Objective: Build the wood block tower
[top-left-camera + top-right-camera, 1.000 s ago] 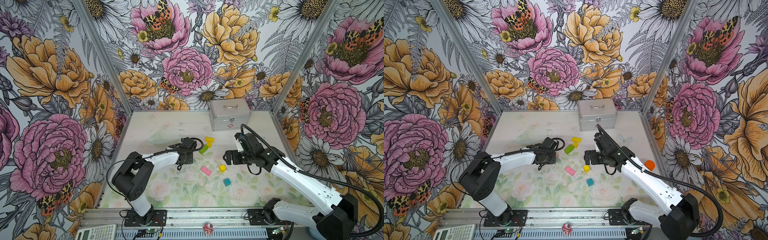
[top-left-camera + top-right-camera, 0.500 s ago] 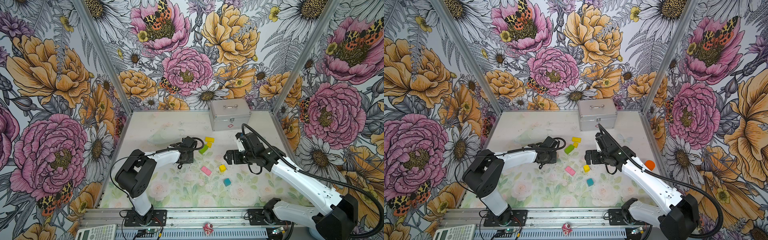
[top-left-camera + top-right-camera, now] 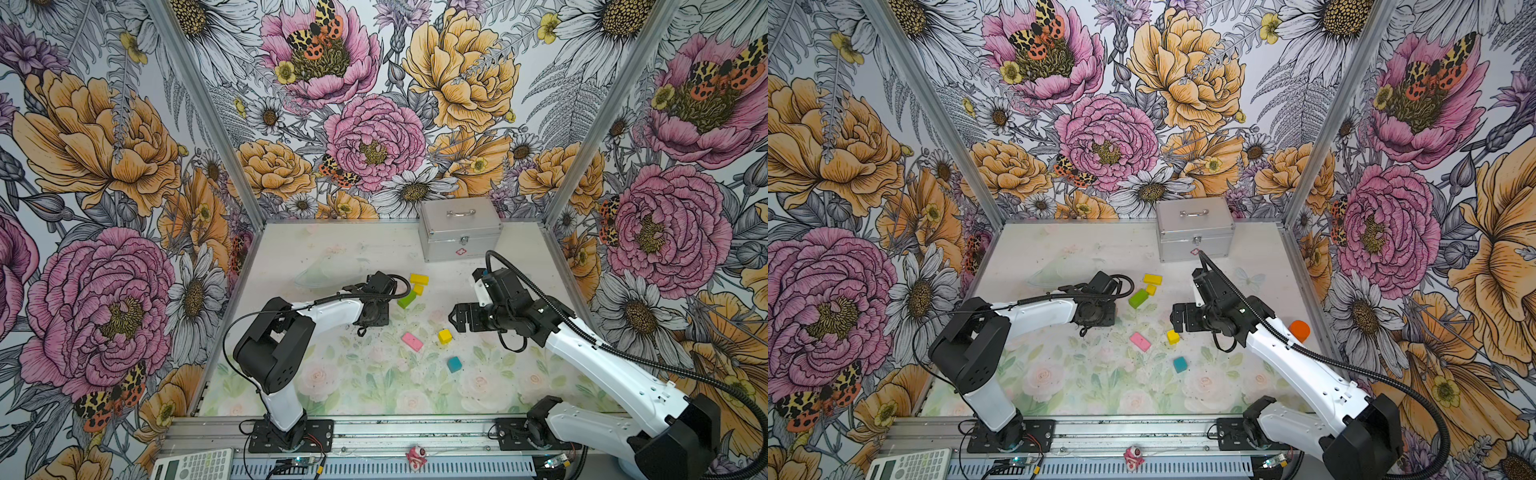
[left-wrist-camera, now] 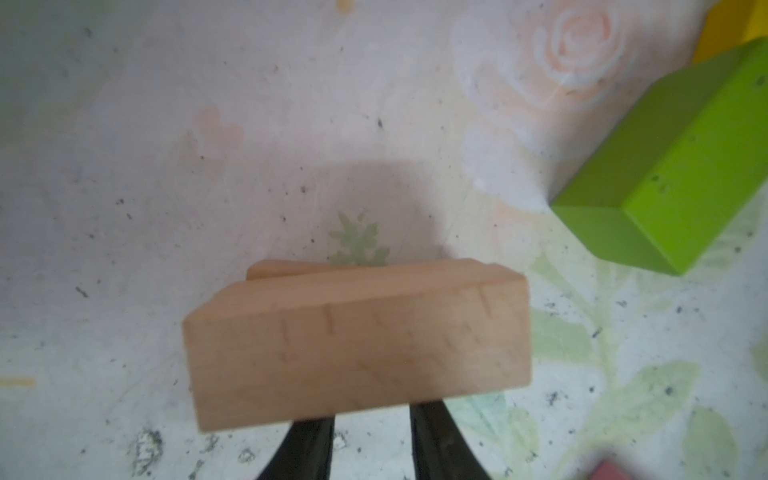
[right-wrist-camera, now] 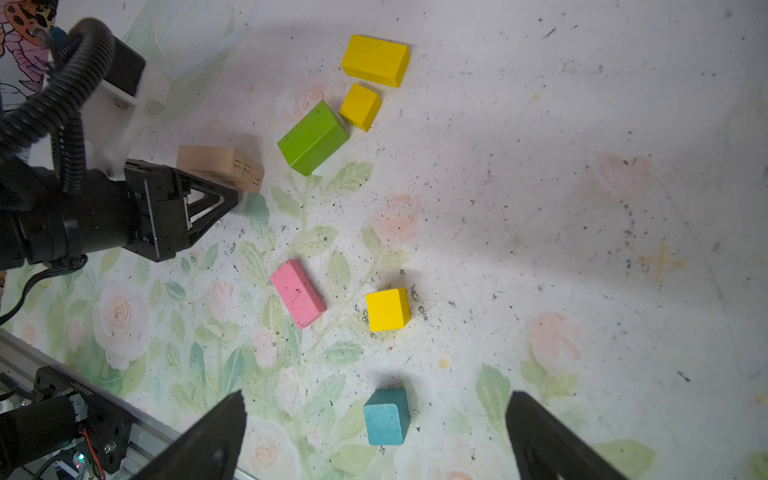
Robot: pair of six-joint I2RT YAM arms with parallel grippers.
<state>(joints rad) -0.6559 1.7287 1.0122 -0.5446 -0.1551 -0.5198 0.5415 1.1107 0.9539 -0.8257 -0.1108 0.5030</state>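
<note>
The left gripper [image 5: 232, 196] rests nearly closed against the tan bars [image 4: 357, 340]; their ends carry small printed numbers, 1 reading 15, the rest unclear, and the wrist hides them in both top views. Just right sit the green bar [image 3: 406, 299], small yellow cube [image 3: 418, 289] and yellow slab [image 3: 419, 278]; nearer the front, spaced apart, lie the pink slab [image 3: 412, 341], yellow cube [image 3: 444, 336] and teal cube [image 3: 454, 364]. The right gripper [image 3: 454, 320] hangs spread wide and empty, bare table [image 3: 536, 270] behind it
</note>
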